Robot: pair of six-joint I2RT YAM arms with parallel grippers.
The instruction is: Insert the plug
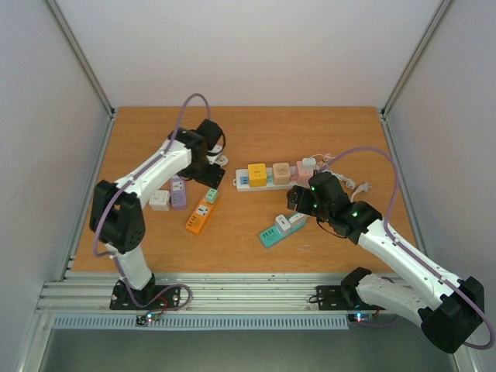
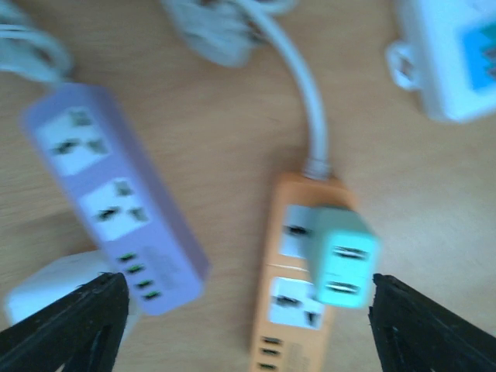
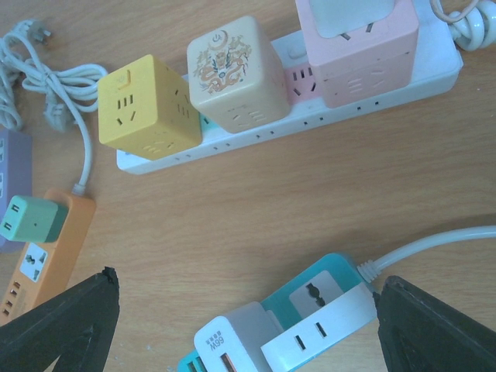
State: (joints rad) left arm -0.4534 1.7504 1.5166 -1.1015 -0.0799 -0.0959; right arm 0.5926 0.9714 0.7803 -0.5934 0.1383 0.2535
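Observation:
A green plug (image 2: 339, 256) sits in the upper socket of the orange power strip (image 2: 294, 310), which also shows in the top view (image 1: 199, 217). My left gripper (image 2: 248, 325) is open and empty above this strip; the view is blurred. A teal power strip (image 3: 329, 283) carries a white 66W charger (image 3: 232, 341) and a white flat plug (image 3: 322, 337). My right gripper (image 3: 248, 325) is open and empty over the teal strip (image 1: 277, 230), its fingers (image 3: 58, 325) wide apart.
A purple power strip (image 2: 108, 194) and a white adapter (image 2: 46, 291) lie left of the orange one. A long white strip (image 1: 267, 186) holds yellow (image 3: 147, 105), beige (image 3: 236, 70) and pink (image 3: 356, 46) cube adapters. Coiled white cables (image 1: 341, 178) lie behind.

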